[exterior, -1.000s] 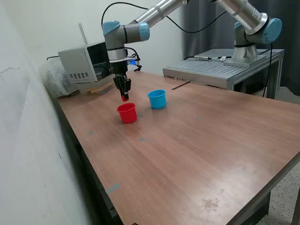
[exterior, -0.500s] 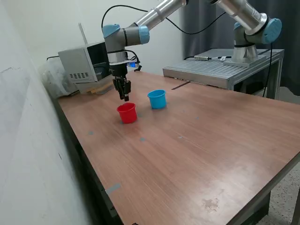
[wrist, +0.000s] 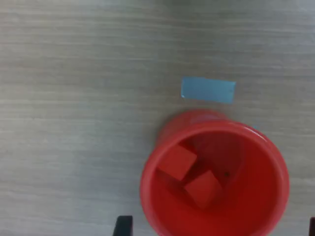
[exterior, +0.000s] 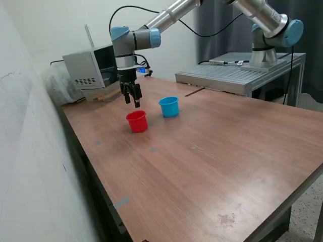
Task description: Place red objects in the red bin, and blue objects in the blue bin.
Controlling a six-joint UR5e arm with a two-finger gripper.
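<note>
hand above red cup, two red cubes inside it.

exterior view: the hand (exterior: 131, 101) hangs just above the red cup (exterior: 137, 121) on the wooden tabletop (exterior: 212, 151), fingers parted and carrying nothing. the light blue cup (exterior: 169, 106) stands upright just to the exterior view's right of the red cup, slightly farther back, the two apart. a grey box unit (exterior: 91, 65) sits at the far left of the tabletop. blue cubes not visible; the blue cup's contents cannot be seen from here.
wrist view: looking down into the red cup (wrist: 266, 157), upright; two red cubes (wrist: 176, 162) (wrist: 204, 188) lie on its floor, touching. a blue tape patch (wrist: 208, 90) on the tabletop (wrist: 74, 98) lies just beside the cup's rim. fingertips (wrist: 122, 225) barely show at the frame edge, spread wide apart.
</note>
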